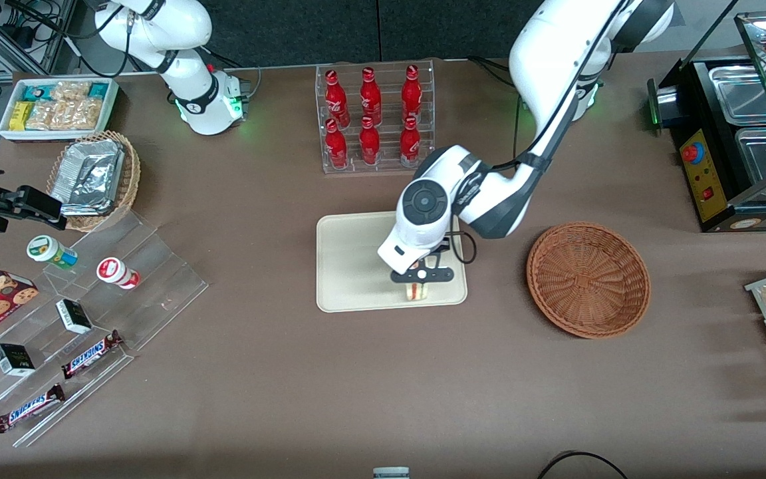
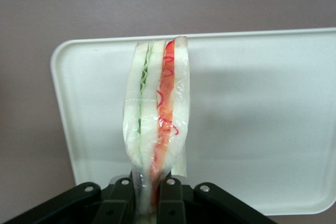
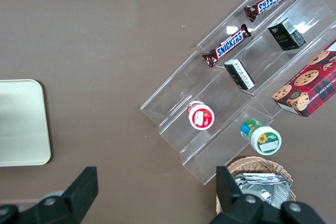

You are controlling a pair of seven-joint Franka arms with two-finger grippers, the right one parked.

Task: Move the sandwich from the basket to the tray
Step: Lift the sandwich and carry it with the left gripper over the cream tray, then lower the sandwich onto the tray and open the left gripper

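Note:
My left gripper [image 1: 418,282] hangs over the cream tray [image 1: 350,266], near the tray's edge closest to the front camera. It is shut on the sandwich [image 1: 417,291], a plastic-wrapped wedge of pale bread. In the wrist view the sandwich [image 2: 157,114] shows green and red-orange filling, its narrow end pinched between the black fingers [image 2: 170,203], with the tray [image 2: 252,119] under it. I cannot tell whether it touches the tray. The reddish-brown wicker basket [image 1: 588,278] stands empty beside the tray, toward the working arm's end of the table.
A clear rack of red bottles [image 1: 373,116] stands farther from the front camera than the tray. Toward the parked arm's end are a clear stepped display [image 1: 77,319] with snacks, a tan foil-lined basket [image 1: 94,178] and a white snack bin [image 1: 57,106]. A black food warmer [image 1: 735,133] stands at the working arm's end.

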